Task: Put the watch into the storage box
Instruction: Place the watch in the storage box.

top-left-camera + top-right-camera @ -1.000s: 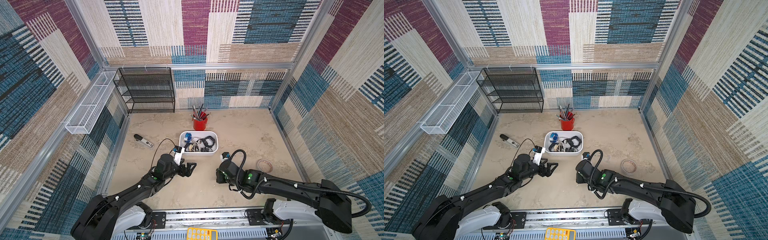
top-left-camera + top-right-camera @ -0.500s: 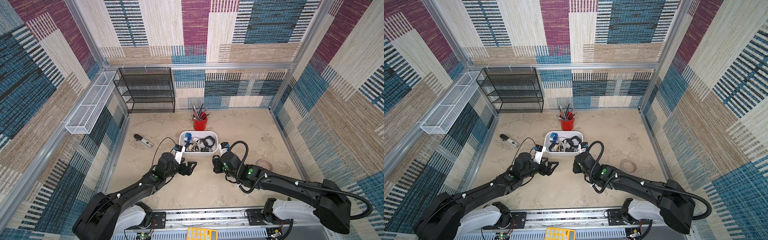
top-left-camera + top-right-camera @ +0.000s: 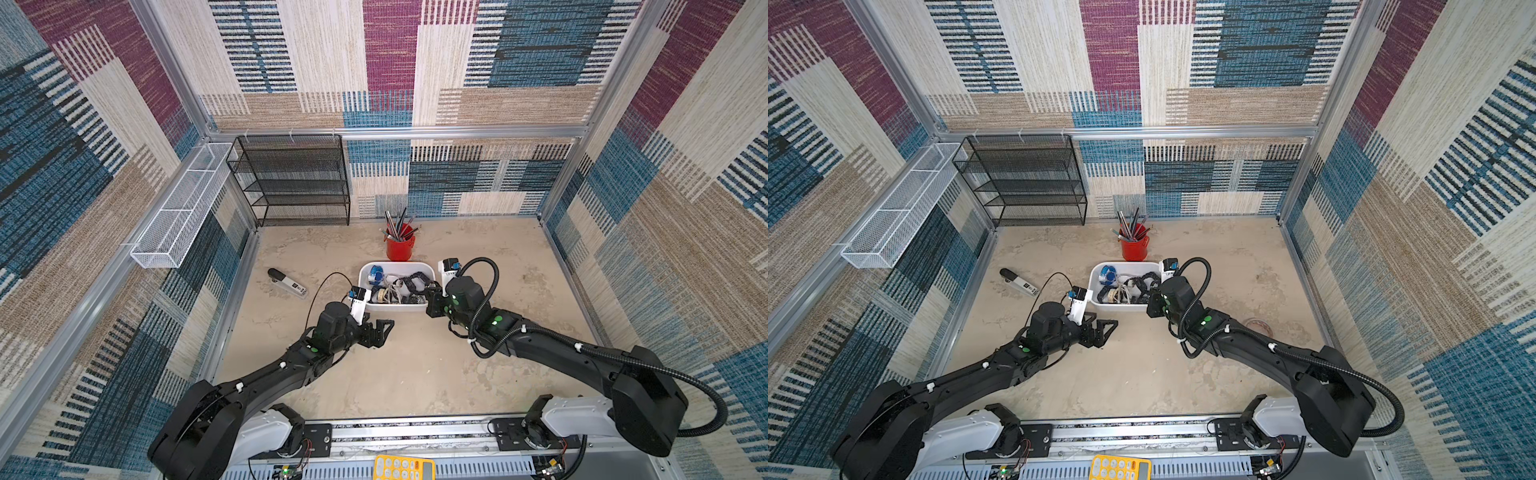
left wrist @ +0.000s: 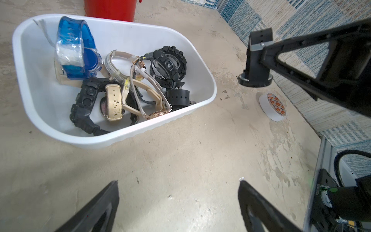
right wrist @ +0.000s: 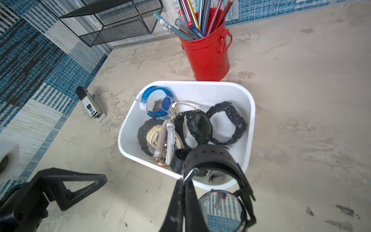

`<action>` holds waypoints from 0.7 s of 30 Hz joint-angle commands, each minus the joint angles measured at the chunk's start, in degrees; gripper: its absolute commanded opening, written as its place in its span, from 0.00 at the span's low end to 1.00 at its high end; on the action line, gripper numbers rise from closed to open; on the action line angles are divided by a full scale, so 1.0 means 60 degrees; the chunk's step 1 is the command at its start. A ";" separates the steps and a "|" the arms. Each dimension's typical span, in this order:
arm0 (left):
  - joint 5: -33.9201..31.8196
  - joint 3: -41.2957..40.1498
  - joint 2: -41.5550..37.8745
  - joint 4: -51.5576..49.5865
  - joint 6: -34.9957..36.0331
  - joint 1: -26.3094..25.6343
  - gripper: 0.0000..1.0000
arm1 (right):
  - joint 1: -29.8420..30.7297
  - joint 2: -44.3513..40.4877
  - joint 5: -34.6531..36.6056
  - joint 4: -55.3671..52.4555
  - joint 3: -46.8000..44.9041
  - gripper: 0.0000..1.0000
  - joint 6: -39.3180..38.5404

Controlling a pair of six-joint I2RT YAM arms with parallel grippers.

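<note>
Black, with a perforated strap, the watch [image 5: 210,158] hangs from the right gripper [image 5: 183,181], whose jaws are pinched tight on the strap by the buckle. It is just outside the storage box [image 5: 252,112], at one end wall, its round case well above the tabletop [image 4: 180,156]. It does not touch the tabletop. Several other watches [image 5: 198,124] lie in the box. The left gripper [image 4: 177,183] hovers in front of the box, jaws spread wide. A red pen cup [image 5: 208,58] stands just behind the box, with a stapler [image 5: 92,106] and tape roll [image 4: 273,106] farther off.
</note>
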 commanded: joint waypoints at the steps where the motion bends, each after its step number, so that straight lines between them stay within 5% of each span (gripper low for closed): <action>1: 0.0066 0.0103 0.0028 0.0164 -0.0124 -0.0003 0.94 | -0.0134 0.0436 -0.0470 0.0948 0.0280 0.00 -0.0656; 21: -0.0242 0.0267 0.0084 0.0082 -0.0241 -0.0002 0.94 | -0.0812 0.2901 -0.1533 0.2100 0.0792 0.00 -0.0789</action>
